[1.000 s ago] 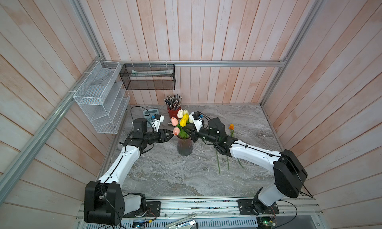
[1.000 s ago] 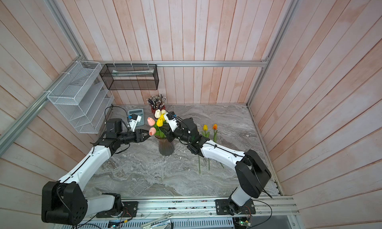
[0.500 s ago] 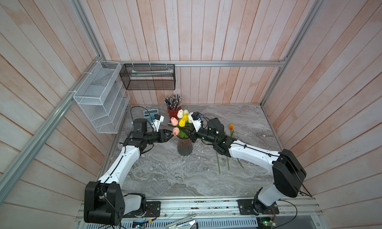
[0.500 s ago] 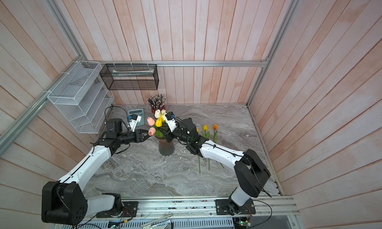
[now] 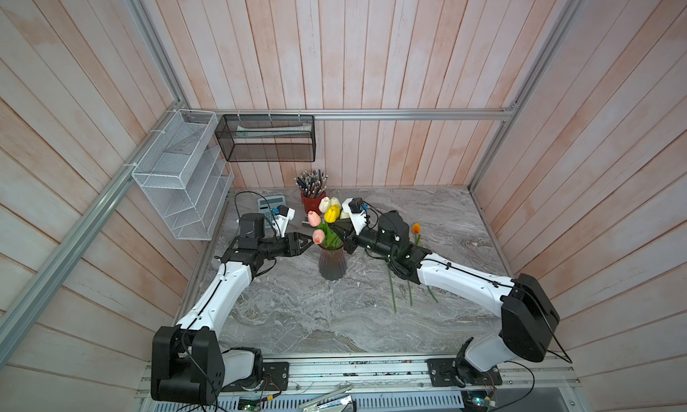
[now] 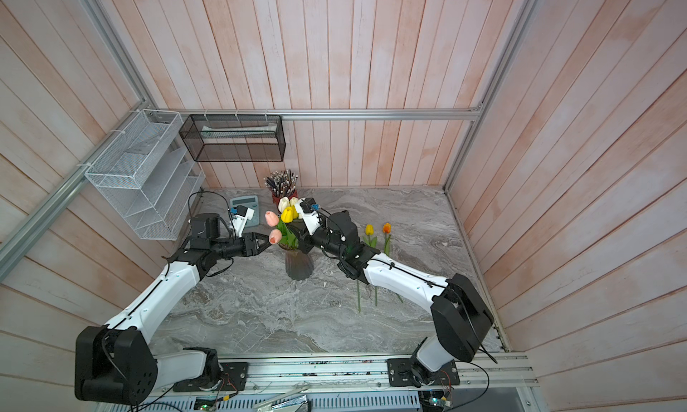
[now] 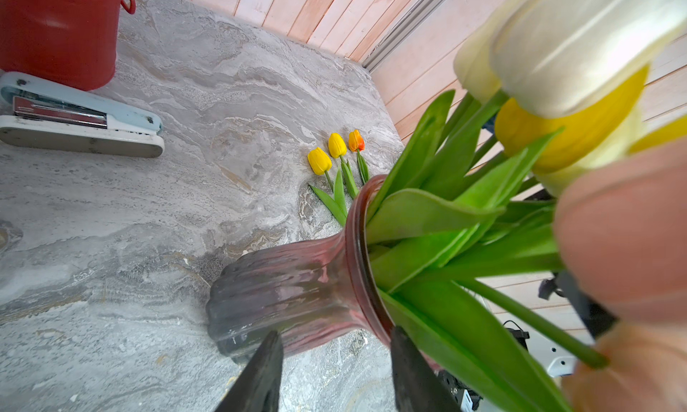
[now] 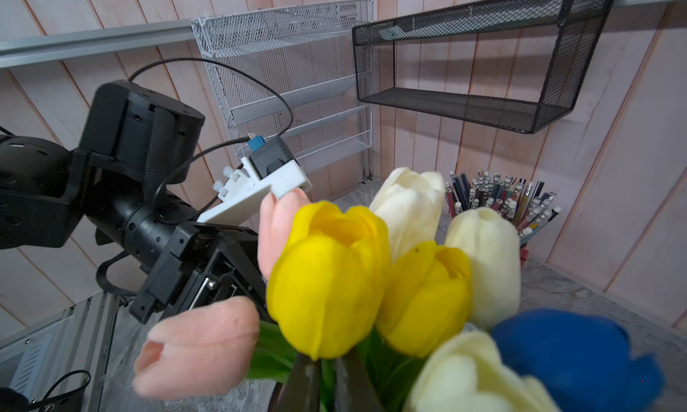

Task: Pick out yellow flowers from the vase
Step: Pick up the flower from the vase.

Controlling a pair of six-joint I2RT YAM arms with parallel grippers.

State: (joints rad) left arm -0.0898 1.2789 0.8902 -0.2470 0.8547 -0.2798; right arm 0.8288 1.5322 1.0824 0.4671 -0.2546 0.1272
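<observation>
A dark, ribbed, translucent glass vase [image 5: 332, 265] with a flared rim stands upright near the middle of the grey marbled table [image 5: 297, 310]. It holds artificial tulips on green stems: two yellow tulips [image 8: 423, 298], white tulips [image 8: 409, 202], pink tulips [image 8: 200, 347] and one blue tulip [image 8: 576, 354]. The right claw [image 8: 329, 376] enters the bouquet from the vase's right side. Its fingers are pressed nearly together, pinching a green stem directly beneath the larger yellow tulip [image 8: 327, 280]. The left claw [image 5: 308, 240] hovers at rim height on the opposite side, just beside a pink head. Its fingers are spread, and in the left wrist view they frame the vase without visibly gripping it. Three further tulips, two yellow [image 7: 319, 161] and one orange-tinged [image 7: 356, 140], lie side by side on the table to the right of the vase, heads toward the back wall and stems partly under the right arm in both top views. A red cup of pencils [image 5: 311, 205] stands behind the vase, with a pale blue stapler [image 7: 74, 124] beside it.
</observation>
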